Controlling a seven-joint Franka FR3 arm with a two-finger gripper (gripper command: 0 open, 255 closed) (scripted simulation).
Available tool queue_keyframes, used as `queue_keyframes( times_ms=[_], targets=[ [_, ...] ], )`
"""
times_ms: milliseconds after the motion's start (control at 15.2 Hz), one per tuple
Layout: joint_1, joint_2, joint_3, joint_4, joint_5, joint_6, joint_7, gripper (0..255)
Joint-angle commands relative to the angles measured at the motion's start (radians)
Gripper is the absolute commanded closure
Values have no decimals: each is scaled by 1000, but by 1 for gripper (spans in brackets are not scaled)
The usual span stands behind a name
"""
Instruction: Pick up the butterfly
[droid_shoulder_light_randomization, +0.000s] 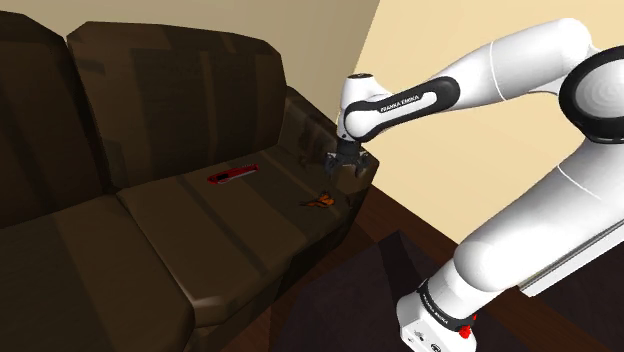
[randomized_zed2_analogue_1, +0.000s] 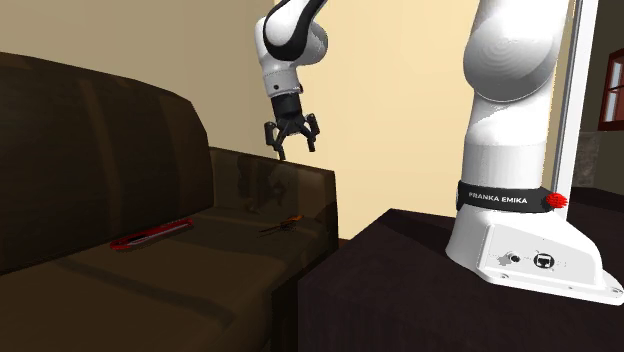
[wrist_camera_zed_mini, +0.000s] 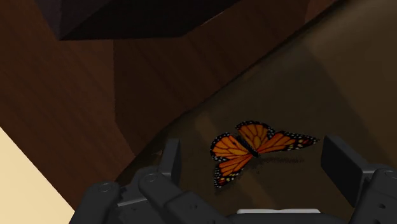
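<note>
Butterfly rests on brown sofa beneath spread-fingered end effector, beige wall behind.

Read "FRANKA EMIKA" in white capitals on the dark sleeve of the arm's forearm link, running lengthwise, in the shoulder view. The same "FRANKA EMIKA", white on the black band round the arm's foot, shows in the second exterior view (a red knob at the band's end carries no mark). Two small round symbols on the white base plate below are not legible.
</note>
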Motion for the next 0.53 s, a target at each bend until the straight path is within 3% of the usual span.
queue_keyframes(
  times_ms=[0,462],
  targets=[
    [-6,84,0,31,-37,44,71,0],
    [-12,358,-56,194,-150,125,255,0]
  ],
)
